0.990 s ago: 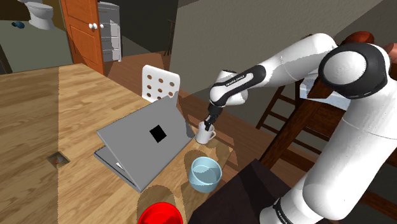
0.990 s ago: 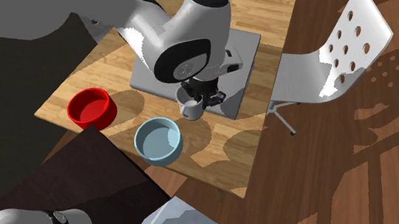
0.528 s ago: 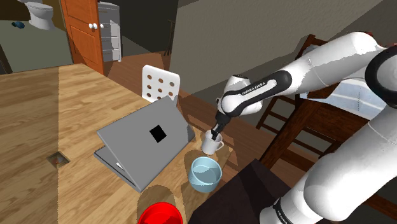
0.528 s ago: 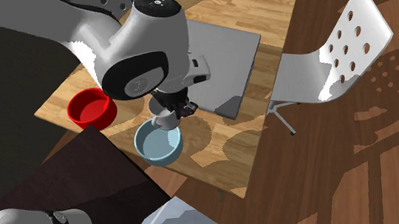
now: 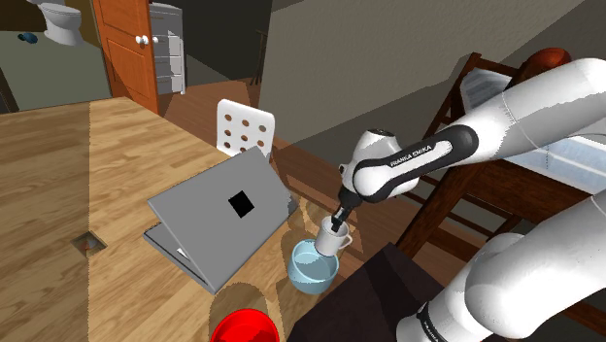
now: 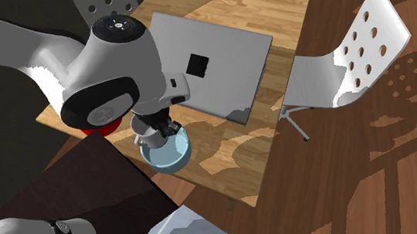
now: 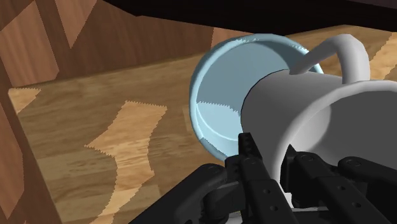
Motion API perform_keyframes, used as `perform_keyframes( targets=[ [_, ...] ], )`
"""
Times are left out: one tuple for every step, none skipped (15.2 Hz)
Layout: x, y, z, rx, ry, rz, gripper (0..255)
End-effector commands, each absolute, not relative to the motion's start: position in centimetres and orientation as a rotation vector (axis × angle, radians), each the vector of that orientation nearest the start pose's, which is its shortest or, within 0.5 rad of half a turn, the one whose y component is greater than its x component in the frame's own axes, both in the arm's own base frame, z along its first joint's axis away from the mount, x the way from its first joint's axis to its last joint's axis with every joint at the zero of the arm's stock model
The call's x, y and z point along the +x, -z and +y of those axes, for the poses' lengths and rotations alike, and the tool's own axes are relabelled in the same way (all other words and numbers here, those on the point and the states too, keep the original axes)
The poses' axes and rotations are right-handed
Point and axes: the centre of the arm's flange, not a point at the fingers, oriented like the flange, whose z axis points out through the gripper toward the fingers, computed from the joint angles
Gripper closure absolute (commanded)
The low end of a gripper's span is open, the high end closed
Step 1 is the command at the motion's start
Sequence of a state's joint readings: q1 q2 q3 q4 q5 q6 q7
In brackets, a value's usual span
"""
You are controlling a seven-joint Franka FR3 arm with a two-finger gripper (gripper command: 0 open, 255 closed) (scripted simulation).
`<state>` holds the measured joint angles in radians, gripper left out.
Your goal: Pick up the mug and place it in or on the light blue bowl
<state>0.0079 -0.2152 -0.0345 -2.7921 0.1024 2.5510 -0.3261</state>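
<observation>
A white mug (image 5: 332,239) hangs from my black gripper (image 5: 338,222), which is shut on its rim. The mug is held just above the light blue bowl (image 5: 313,269) near the table's front edge. In the wrist view the gripper (image 7: 280,170) clasps the mug's (image 7: 305,118) wall, with one finger inside and one outside. The mug's handle points away from the fingers, and the bowl (image 7: 215,108) lies right beneath it. In the second exterior view the arm's hand (image 6: 156,131) covers only part of the mug and a little of the bowl's rim.
A grey laptop (image 5: 228,216) stands half open beside the bowl, to the shoulder view's left. A red bowl (image 5: 245,328) sits at the table's near edge. A white perforated chair (image 5: 245,126) stands behind the table. A wooden ladder frame (image 5: 456,185) rises to the shoulder view's right.
The arm has carried the mug from beside the laptop toward the table's front edge, until it hangs over the light blue bowl. The grip stayed shut.
</observation>
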Motion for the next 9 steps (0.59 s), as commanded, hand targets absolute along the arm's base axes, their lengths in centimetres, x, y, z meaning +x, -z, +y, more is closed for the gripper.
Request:
perform_keyframes(
  targets=[
    [37.3, -26.0, -1.0, -3.057, -0.022, -0.329, 255],
    [37.3, -25.5, -1.0, -3.057, -0.022, -0.329, 255],
    [37.3, -25.0, -1.0, -3.057, -0.022, -0.329, 255],
    [37.3, -24.4, -1.0, -3.057, -0.022, -0.329, 255],
    [37.3, -23.9, -1.0, -3.057, -0.022, -0.329, 255],
    [37.3, -23.4, -1.0, -3.057, -0.022, -0.329, 255],
    [37.3, -22.8, -1.0, -3.057, -0.022, -0.329, 255],
    [37.3, -22.3, -1.0, -3.057, -0.022, -0.329, 255],
    [37.3, -21.8, -1.0, -3.057, -0.022, -0.329, 255]
  ],
)
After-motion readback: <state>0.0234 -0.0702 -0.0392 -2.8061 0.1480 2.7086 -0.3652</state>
